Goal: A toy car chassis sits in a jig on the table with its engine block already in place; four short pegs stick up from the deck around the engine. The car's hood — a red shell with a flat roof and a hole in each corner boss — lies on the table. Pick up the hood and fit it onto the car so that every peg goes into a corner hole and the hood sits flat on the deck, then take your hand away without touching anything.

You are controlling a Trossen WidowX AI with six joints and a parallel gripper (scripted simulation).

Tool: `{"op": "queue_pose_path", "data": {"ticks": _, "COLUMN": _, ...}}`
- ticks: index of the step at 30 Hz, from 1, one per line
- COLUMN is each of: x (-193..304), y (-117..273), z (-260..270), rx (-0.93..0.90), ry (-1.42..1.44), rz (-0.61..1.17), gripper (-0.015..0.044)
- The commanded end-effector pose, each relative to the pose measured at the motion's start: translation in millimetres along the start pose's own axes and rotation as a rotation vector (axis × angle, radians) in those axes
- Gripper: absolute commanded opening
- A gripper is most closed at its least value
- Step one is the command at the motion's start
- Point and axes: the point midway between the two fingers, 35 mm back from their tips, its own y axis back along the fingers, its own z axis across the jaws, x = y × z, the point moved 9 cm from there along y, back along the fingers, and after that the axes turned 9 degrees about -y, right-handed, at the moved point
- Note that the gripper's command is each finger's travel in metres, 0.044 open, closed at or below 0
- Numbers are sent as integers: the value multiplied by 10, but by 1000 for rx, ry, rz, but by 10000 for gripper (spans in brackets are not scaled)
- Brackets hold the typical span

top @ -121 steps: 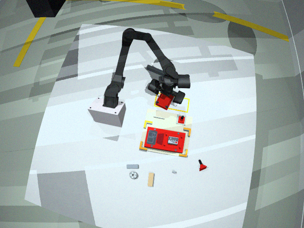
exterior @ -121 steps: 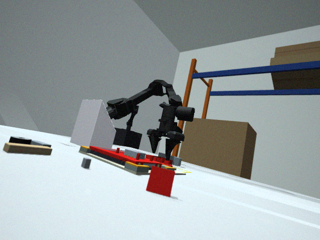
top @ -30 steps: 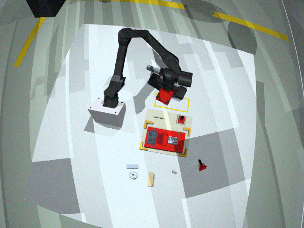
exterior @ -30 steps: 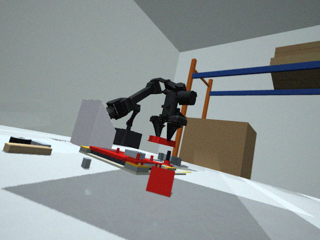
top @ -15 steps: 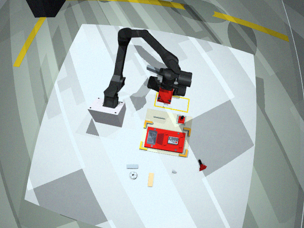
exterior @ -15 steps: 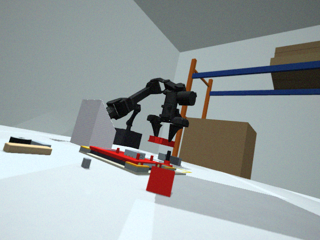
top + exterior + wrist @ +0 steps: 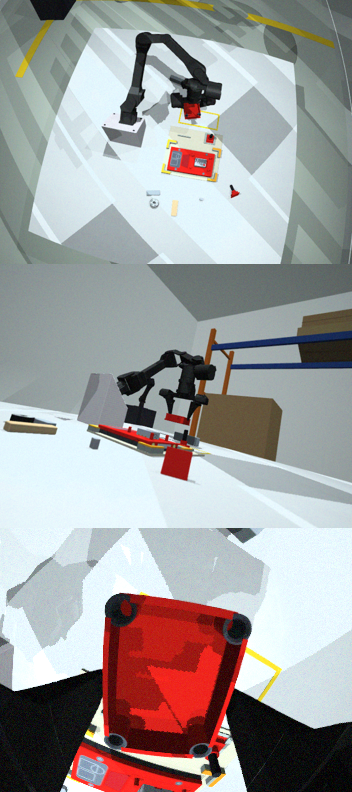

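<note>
Transport step, as I read it — gripper (image 7: pixel 178 412) is clamped on the red hood (image 7: pixel 177 418), fingers pinching its two opposite sides, hood lifted well off the table. Top view puts the hood (image 7: pixel 192 110) over the yellow outlined rectangle (image 7: pixel 199 121), not yet over the car. It looks roughly level in the exterior view.

Wrist view shows the hood's top side with a dark hole in each of four corners; the car (image 7: pixel 143 780) is visible below and beyond it. The car chassis (image 7: pixel 191 163) sits in its jig (image 7: pixel 193 154) with yellow corner brackets, grey engine block (image 7: pixel 200 162) in place; small pegs around it are only just readable. A red-based clamp (image 7: pixel 210 138) stands on the jig corner nearest the hood.

Next move, my guess: carry the hood across above the clamp, turn it to match the chassis, centre it over the engine — then lower straight so all four holes take pegs. Risk: snagging the clamp or landing tilted.
</note>
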Motion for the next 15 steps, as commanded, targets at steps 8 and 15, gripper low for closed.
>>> {"op": "queue_pose_path", "data": {"ticks": 8, "x": -29, "y": 11, "z": 16, "rx": 6, "ry": 259, "rz": -4, "gripper": 0}}
{"op": "queue_pose_path", "data": {"ticks": 15, "x": -42, "y": 13, "z": 26, "rx": 7, "ry": 416, "rz": -4, "gripper": 0}}
